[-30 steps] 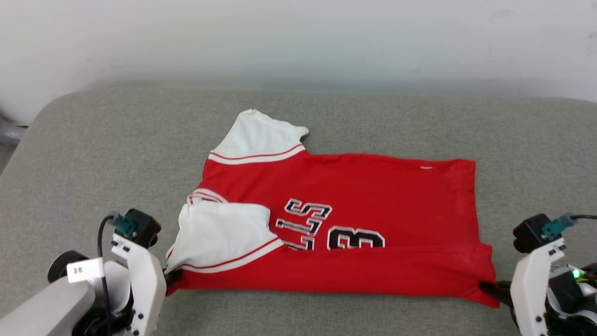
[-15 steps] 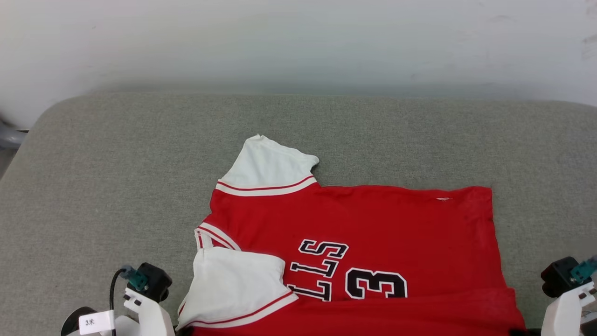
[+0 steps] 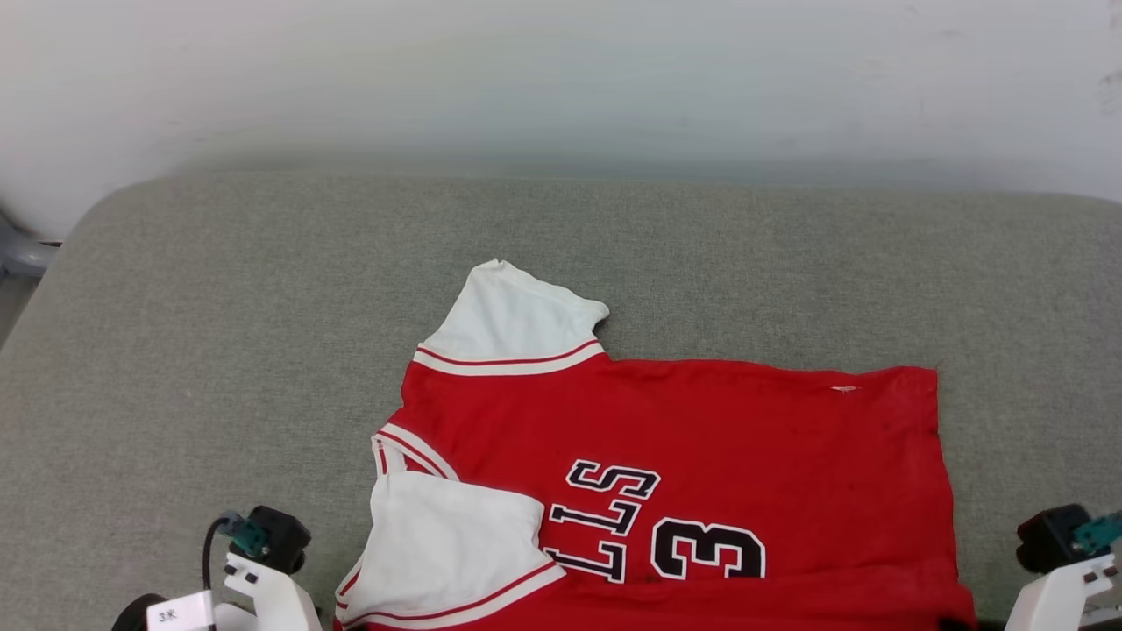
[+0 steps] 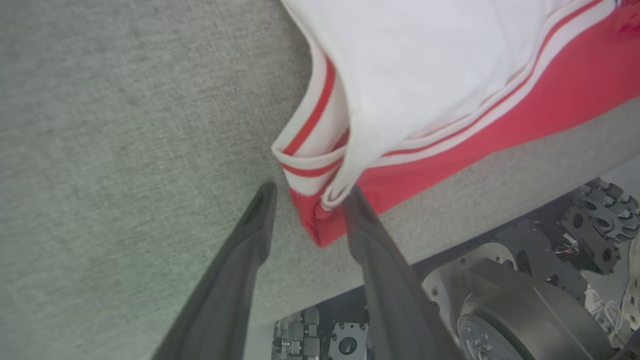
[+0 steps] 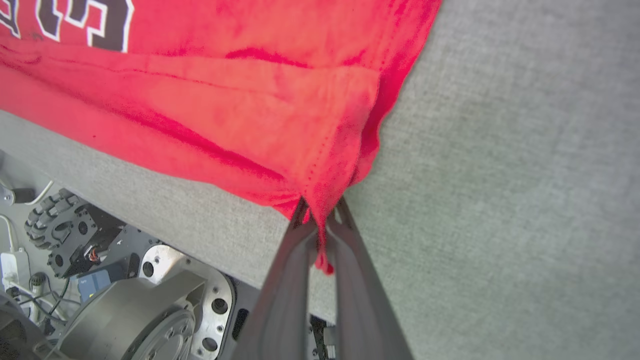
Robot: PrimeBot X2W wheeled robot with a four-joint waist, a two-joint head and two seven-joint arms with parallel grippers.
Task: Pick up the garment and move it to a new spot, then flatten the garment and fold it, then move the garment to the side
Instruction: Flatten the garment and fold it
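Black white-outlined letters (image 3: 600, 519) "LLS" and a number (image 3: 708, 549) "3" stand on the red jersey-style T-shirt with white sleeves (image 3: 745, 429), and a small white arm tag (image 3: 166, 613) reads "3米".

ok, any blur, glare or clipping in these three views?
Head view: even soft light, shirt and cushion sharp, no glare, faint shadow along the foot of the wall. Left wrist view: white sleeve nearly blown out, its folds barely readable; left fingers soft close to the lens. Right wrist view: the red looks oversaturated, right fingers blurred, cushion weave crisp.
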